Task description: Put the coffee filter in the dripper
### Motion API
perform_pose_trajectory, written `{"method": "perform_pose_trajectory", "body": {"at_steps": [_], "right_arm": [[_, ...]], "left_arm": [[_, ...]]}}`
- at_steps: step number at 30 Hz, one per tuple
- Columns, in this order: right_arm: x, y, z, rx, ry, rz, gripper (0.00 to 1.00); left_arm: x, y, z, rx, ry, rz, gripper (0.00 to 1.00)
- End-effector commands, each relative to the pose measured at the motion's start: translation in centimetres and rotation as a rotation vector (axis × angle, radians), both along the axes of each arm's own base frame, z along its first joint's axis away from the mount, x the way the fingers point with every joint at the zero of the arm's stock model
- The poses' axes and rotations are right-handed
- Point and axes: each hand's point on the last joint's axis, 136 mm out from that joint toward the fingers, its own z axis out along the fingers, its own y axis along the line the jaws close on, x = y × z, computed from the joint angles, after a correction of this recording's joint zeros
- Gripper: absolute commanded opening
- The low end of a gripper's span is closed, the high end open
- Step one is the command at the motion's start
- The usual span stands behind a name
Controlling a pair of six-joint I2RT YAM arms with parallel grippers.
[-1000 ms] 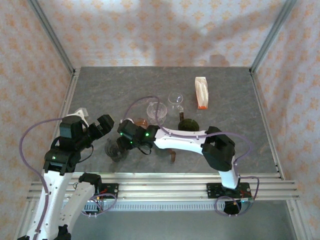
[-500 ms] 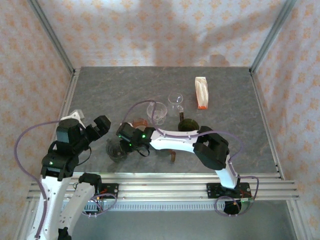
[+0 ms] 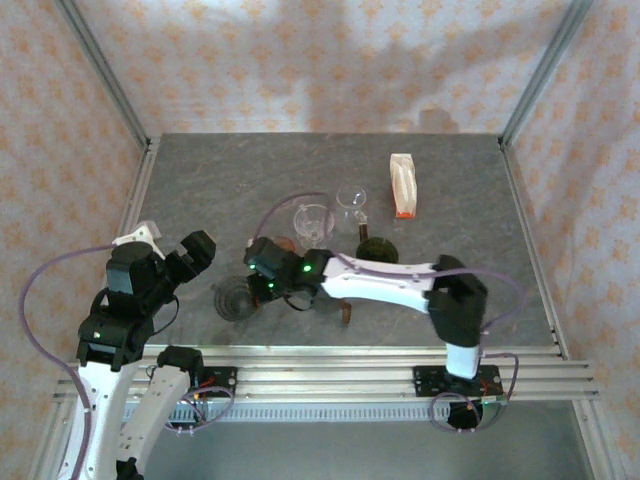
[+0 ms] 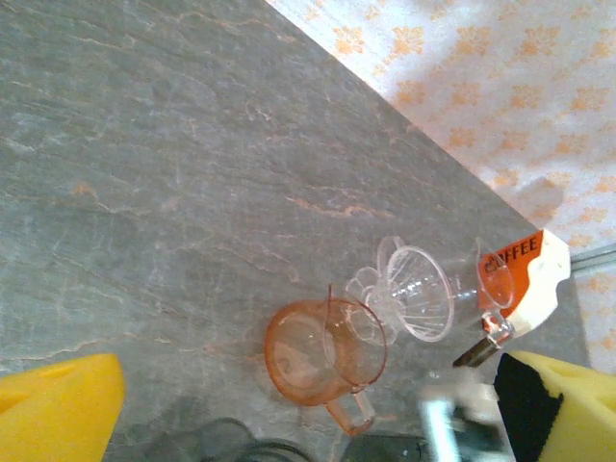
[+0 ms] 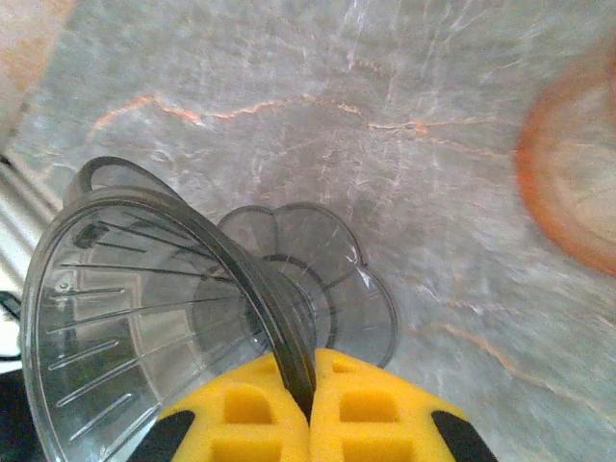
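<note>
Right jaws closed since earlier, pinching grey dripper (image 5: pixel 115 289) rim, ribbed inside showing; left jaws wide.

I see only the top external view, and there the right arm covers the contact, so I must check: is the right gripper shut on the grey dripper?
Observer: Yes. In the right wrist view the right gripper is shut on the grey dripper; its yellow pads pinch the rim wall between them.
Operator: Thank you. What is the white and orange box at the back of the table?
Observer: In the left wrist view the word COFFEE is printed on the orange part of the box. What it holds I cannot tell.
</note>
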Motion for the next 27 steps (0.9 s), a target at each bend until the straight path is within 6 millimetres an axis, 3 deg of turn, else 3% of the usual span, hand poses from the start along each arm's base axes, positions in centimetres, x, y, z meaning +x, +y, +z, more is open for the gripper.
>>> {"method": "perform_pose_trajectory", "body": {"at_steps": [1, 6, 12, 16, 27], "right_arm": [[0.2, -4.8, 5.0, 0.026, -0.039, -0.072, 0.0], [0.0, -11.5, 6.5, -0.017, -0.012, -0.165, 0.0], [0.3, -16.2, 6.2, -0.045, 0.064, -0.247, 0.0], [0.5, -17.2, 5.4, -0.063, 0.102, -0.264, 0.0], [2.5, -18.4, 3.3, -0.074, 0.119, -0.307, 0.0]], "left_arm": [[1.1, -2.0, -0.4, -0.087, -0.021, -0.074, 0.99], [2.7, -4.6, -1.6, -0.203, -0.054, -0.133, 0.98], [3.2, -9.5, -2.9, -0.097, -0.041, -0.243, 0.99], [3.5, -11.1, -4.2, -0.105, -0.01, -0.268, 0.99], [2.7, -10.0, -5.7, -0.092, -0.001, -0.236, 0.99]]}}
